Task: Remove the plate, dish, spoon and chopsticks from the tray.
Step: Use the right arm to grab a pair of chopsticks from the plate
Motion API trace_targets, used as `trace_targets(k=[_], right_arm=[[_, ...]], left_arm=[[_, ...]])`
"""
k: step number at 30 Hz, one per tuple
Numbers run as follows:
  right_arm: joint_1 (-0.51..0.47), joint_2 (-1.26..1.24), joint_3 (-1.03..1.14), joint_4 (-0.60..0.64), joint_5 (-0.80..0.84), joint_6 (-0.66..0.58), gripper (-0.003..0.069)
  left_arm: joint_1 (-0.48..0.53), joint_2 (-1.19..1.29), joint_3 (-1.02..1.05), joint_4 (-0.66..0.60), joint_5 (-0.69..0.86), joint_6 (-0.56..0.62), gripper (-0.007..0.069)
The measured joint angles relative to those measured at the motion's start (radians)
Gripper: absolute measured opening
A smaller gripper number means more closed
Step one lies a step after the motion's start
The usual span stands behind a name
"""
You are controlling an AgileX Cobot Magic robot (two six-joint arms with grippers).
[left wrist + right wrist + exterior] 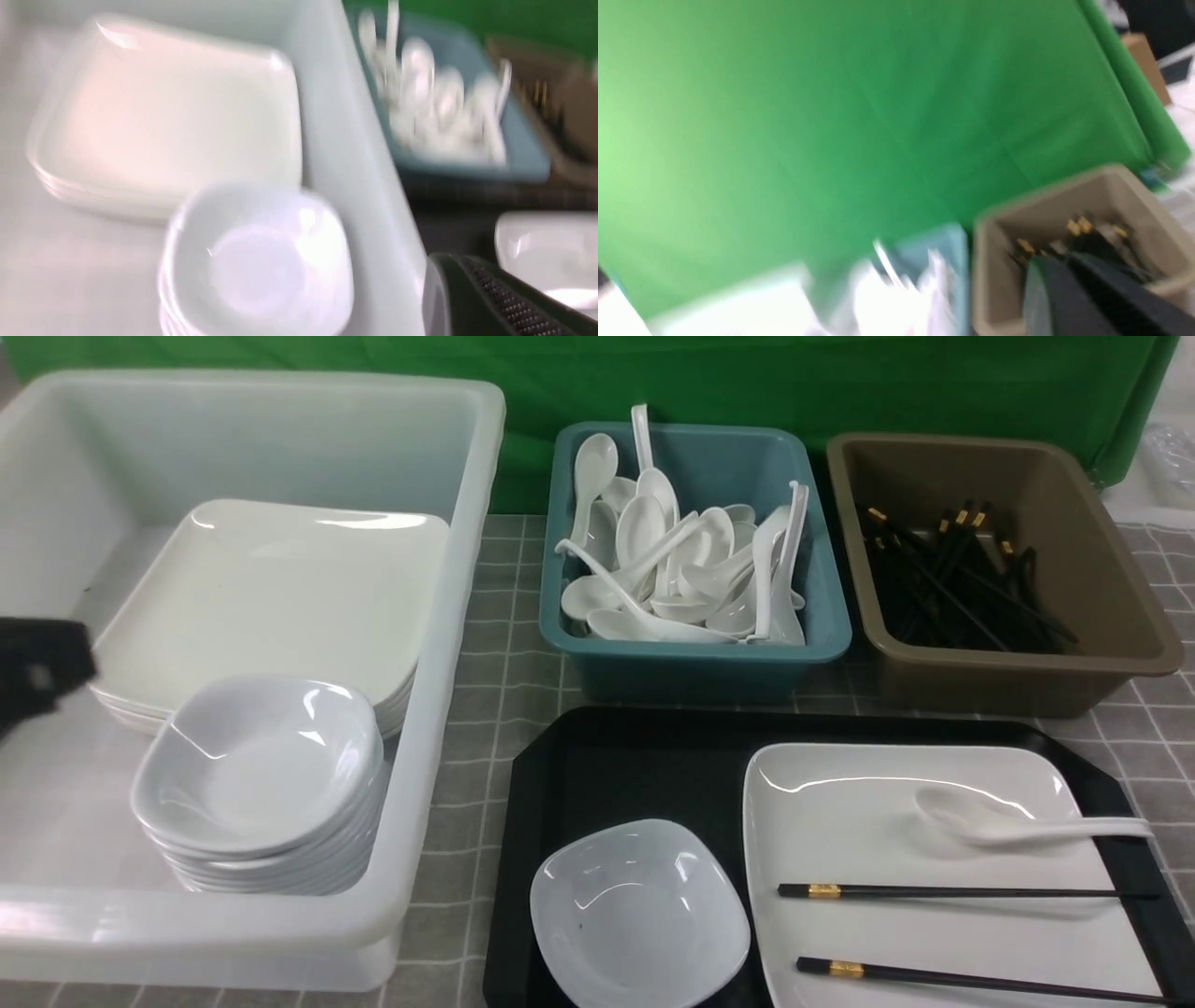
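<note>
At the tray's [635, 765] near left corner sits the dish [639, 915], empty. The plate [840, 821] fills the tray's right half, just beside the dish. Everything else to be cleared lies on the plate.

The two chopsticks [962, 892] lie apart from each other on the plate's near half. Their long axes run across the tray, left to right. The gold-banded thick ends point towards the tray's middle, and the thin tips reach out over the plate's right edge. Beyond them lies the spoon [1018, 823], also crosswise, with its bowl towards the tray's middle and its handle running to the tray's right rim.

The left tool [56, 672] hangs well to the left of the tray, over the white tub [439, 709], pressed together with nothing seen in it. The right tool [1069, 298] is outside the front view. Its own smeared wrist view looks over the brown bin [999, 569] beyond the tray's far right side. Its fingers are pressed together too, with nothing visible between them.

By my reading, the right arm is the nearer one for the chopsticks and spoon. A grasp would need to come down across those crosswise shafts, at right angles to them. The dish falls to the left arm. Beyond the tray's far edge the teal bin [695, 569] already holds spoons, and the brown bin holds chopsticks.
</note>
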Motion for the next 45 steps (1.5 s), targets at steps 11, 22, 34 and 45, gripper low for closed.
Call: trace_targets(k=[11,22,34,45], right_arm=[[0.479,0.71,-0.569,-0.013,0.921,-0.454,0.0018],[0.312,1.189,-0.775,0.145,1.045,-0.867,0.0021],[0.378,1.474,-0.78,0.18,0.958,-1.109,0.0662],[0.474,1.564,-0.78,0.041,0.912,-1.12,0.0692]], left_arm=[[-0.08,0.361,-0.039,-0.154,0.147,0.26,0.0005],[-0.425,0.432,-0.189,0.066,0.252,0.118,0.0005],[-0.45,0.432,-0.189,0.066,0.216,0.112,0.0005],[-0.45,0.432,-0.189,0.066,0.181,0.111,0.0005]])
